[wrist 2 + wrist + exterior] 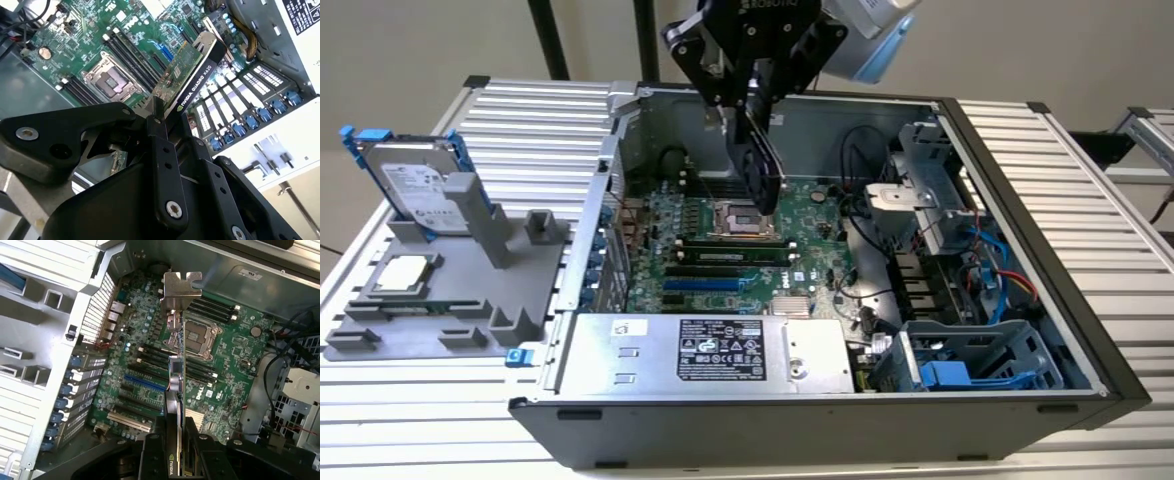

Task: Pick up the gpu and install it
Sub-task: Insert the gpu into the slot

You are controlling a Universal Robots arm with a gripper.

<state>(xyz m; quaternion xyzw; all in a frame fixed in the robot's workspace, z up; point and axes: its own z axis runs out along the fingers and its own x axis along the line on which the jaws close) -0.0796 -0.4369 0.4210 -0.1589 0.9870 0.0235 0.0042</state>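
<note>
The gpu (759, 165) hangs edge-down over the open computer case, above the motherboard (720, 275) near the CPU socket (744, 217), without touching it. My gripper (750, 95) is shut on the card's upper edge. In the second wrist view the gpu (192, 80) shows its green board and black shroud edge, running away from the gripper (157, 117) toward the rear slot openings. In the first wrist view the gpu (176, 385) is edge-on with its silver bracket (179, 287) at the far end, and the gripper (178, 445) clamps it over the expansion slots (142, 385).
The case (1067, 300) lies on its side on a ribbed table. Inside it are a power supply (720, 350), a drive cage (974, 360), cables (987, 275) and memory sticks (734, 252). At the exterior view's left, a grey fixture (467, 300) holds a hard drive (420, 185).
</note>
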